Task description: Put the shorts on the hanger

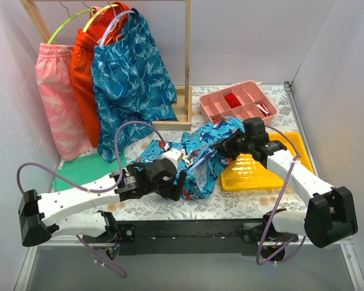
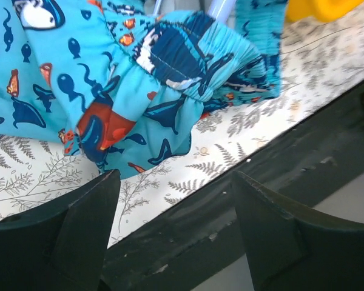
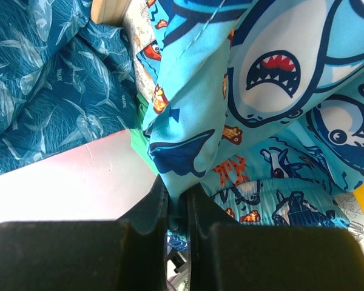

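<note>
The bright blue shark-print shorts [image 1: 201, 150] lie bunched on the table between both arms. My right gripper [image 1: 222, 146] is shut on a fold of the shorts [image 3: 188, 121], and the fabric hangs down from between its jaws [image 3: 177, 197]. My left gripper [image 1: 178, 188] is open and empty, well above the table's near edge just in front of the shorts' gathered waistband [image 2: 188, 60]; it also shows in the left wrist view [image 2: 176, 203]. A short piece of the pale blue-white hanger [image 1: 196, 163] pokes out of the shorts; it also shows in the left wrist view [image 2: 221, 7]. The rest of it is hidden.
A wooden rack [image 1: 187, 66] at the back left carries pink [image 1: 57, 97], orange [image 1: 85, 66] and teal leaf-print shorts [image 1: 130, 79] on hangers. A pink compartment tray [image 1: 213, 108] stands at the back right, a yellow board [image 1: 255, 170] under the right arm, a green mat [image 1: 85, 170] at the left.
</note>
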Motion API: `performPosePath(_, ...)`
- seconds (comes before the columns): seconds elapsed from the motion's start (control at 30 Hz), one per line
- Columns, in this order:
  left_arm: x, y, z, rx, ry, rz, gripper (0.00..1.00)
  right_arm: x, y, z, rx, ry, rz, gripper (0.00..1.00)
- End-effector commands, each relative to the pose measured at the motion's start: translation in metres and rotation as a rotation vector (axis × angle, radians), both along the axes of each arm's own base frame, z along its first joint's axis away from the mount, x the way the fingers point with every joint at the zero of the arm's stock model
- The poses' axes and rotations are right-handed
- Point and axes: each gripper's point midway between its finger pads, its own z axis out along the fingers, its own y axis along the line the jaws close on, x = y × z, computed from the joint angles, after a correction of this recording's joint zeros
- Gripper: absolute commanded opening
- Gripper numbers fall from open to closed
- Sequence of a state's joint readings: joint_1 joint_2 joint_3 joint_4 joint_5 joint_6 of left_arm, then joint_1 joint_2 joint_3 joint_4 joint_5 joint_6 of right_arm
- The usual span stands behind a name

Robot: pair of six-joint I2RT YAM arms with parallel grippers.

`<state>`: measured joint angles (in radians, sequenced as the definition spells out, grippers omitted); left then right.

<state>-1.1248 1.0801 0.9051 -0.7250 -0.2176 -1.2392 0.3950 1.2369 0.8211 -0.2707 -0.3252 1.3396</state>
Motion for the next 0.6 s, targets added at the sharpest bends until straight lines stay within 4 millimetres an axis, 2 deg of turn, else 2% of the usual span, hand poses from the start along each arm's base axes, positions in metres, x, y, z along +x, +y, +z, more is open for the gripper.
performPosePath(0.0,0.017,0.008,-0.008,0.105,-0.139,0.091,0.75,-0.003,0.013,0.033,0.07,-0.054,0.063,0.01)
performPosePath(0.17,0.036,0.003,-0.003,0.116,-0.269,0.127,0.76,-0.007,0.013,0.039,0.081,-0.06,0.074,0.01)
performPosePath(0.23,0.036,0.0,-0.007,0.103,-0.294,0.099,0.74,-0.01,0.013,0.042,0.084,-0.063,0.078,0.01)
performPosePath(0.3,0.037,-0.011,-0.002,0.061,-0.328,0.046,0.72,-0.01,0.012,0.045,0.083,-0.07,0.077,0.01)
performPosePath(0.37,0.032,-0.02,-0.007,0.03,-0.329,-0.008,0.7,-0.011,0.012,0.047,0.082,-0.075,0.079,0.01)
performPosePath(0.5,0.032,-0.024,-0.013,0.016,-0.354,-0.044,0.65,-0.013,0.013,0.049,0.089,-0.076,0.088,0.01)
performPosePath(0.53,0.032,-0.024,-0.015,0.019,-0.362,-0.053,0.64,-0.014,0.013,0.048,0.09,-0.074,0.09,0.01)
performPosePath(0.57,0.032,-0.025,-0.017,0.007,-0.37,-0.056,0.58,-0.014,0.013,0.048,0.091,-0.072,0.091,0.01)
